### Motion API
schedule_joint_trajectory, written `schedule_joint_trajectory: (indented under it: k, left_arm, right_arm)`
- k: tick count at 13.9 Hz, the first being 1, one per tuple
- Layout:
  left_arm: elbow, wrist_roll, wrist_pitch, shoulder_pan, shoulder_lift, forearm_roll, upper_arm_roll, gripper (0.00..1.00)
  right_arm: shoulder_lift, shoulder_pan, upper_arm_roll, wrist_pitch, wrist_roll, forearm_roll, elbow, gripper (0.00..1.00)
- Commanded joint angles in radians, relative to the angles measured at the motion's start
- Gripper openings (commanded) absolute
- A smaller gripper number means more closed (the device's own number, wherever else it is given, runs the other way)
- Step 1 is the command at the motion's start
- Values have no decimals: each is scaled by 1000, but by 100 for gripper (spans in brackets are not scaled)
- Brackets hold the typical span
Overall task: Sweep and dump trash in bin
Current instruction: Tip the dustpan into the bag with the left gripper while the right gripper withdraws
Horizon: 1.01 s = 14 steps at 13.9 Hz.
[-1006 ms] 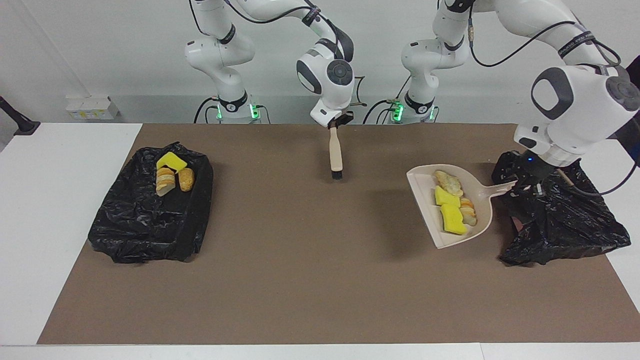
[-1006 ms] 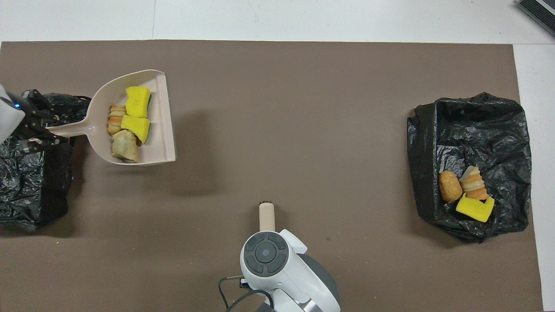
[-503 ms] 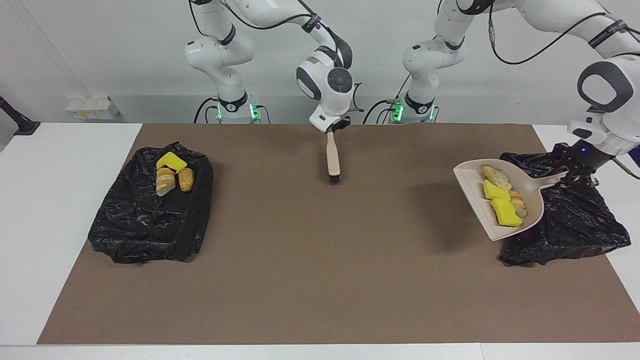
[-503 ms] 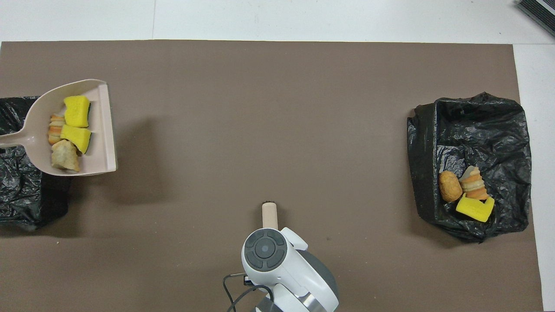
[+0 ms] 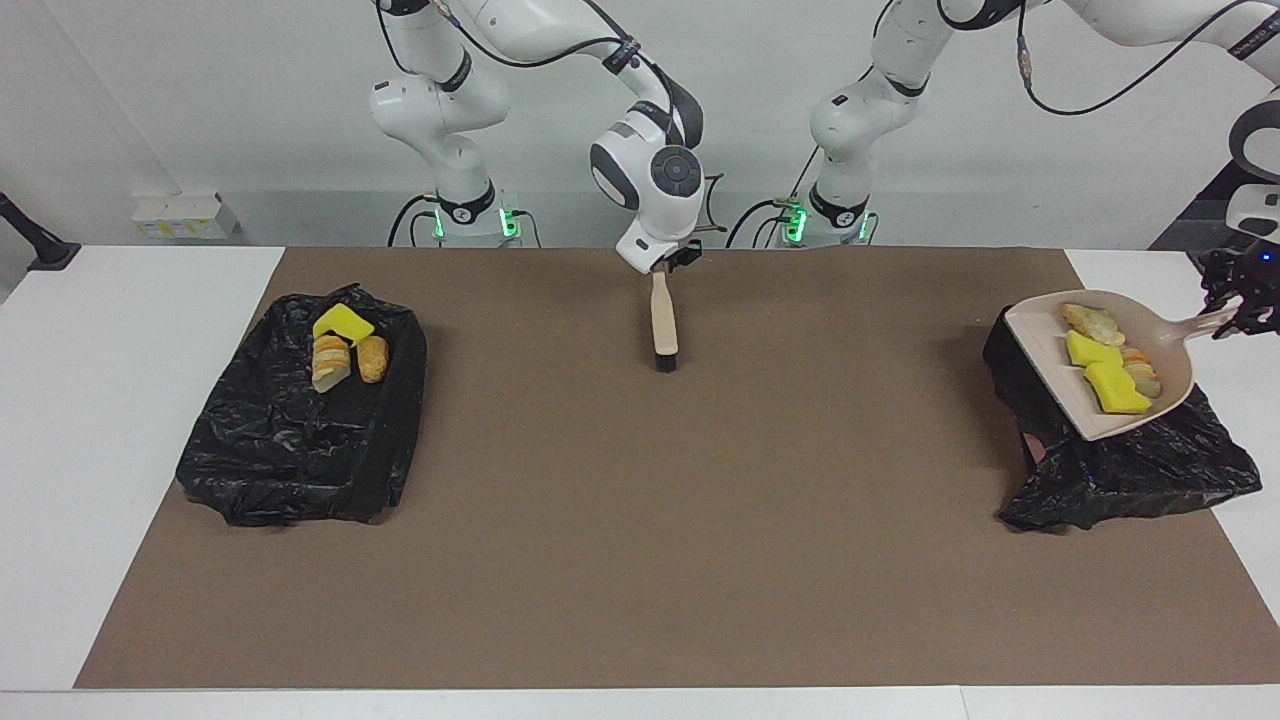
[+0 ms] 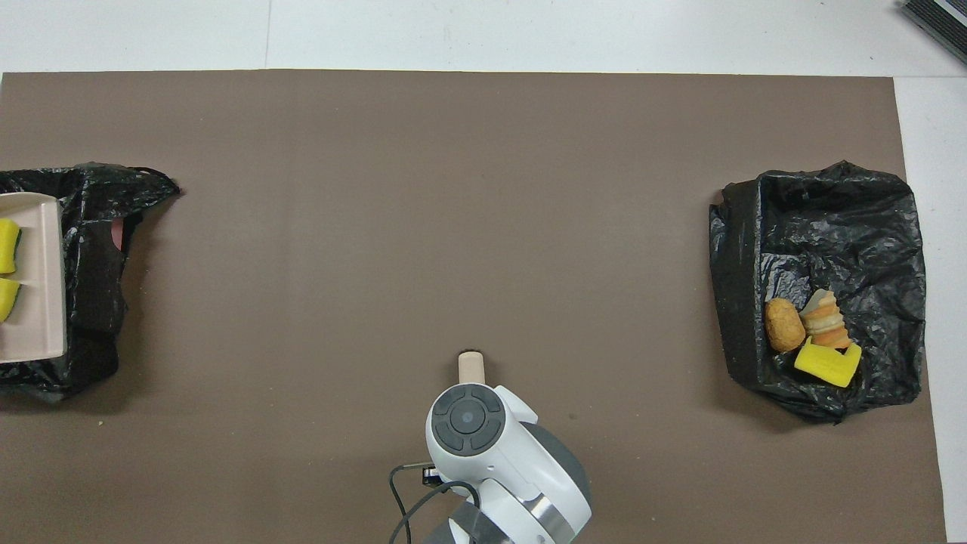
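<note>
A beige dustpan (image 5: 1050,362) hangs tilted over the black-bagged bin (image 5: 1130,470) at the left arm's end of the table. My left gripper (image 5: 1235,300) is shut on its handle. The trash in it is yellow sponge chunks (image 5: 1110,386), a striped croissant piece and a brownish lump. From overhead only the dustpan's lip (image 6: 38,302), two yellow chunks (image 6: 6,245) and the bin (image 6: 91,249) show. My right gripper (image 5: 665,262) is opening around the handle of a wooden brush (image 5: 662,320) over the mat's middle, close to the robots. The brush's (image 6: 471,368) tip pokes out from under the wrist.
A second black-bagged bin (image 5: 300,440) lies at the right arm's end, holding a yellow chunk (image 6: 827,364), a striped croissant piece (image 6: 823,321) and a brown bun (image 6: 784,325). The brown mat (image 5: 640,560) covers the table between the two bins.
The left arm has carried the loaded dustpan sideways from the mat to over the bin and raised it. The right gripper has hardly moved, nor has the brush.
</note>
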Motion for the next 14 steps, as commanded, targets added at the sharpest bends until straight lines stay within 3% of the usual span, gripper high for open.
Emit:
schedule_joint_trajectory:
  k: [1,3,7,12,14]
  left_arm:
    - [39,-42,70,-15,34,161,-14,0]
    - [30,-172,82,-49,30,308,-18,0]
    - [-25,-280,78,-164,0,620,-18,0]
    - [-47,-280,84,-172,-44,837,-18,0]
    - [-47,-271,85,-164,-76,840,-20,0]
  right_arm:
    - [-4,-13,6,-7,15,-43,30,100]
    - [-30,-33,-17,7,14,-102,36,100]
    - [-81,-44,-208,4,-44,-224,91,100]
    - [-102,-45,-454,-7,-297,-307,183,100]
    - [-111,-45,-547,-27,-362,-321,241,100]
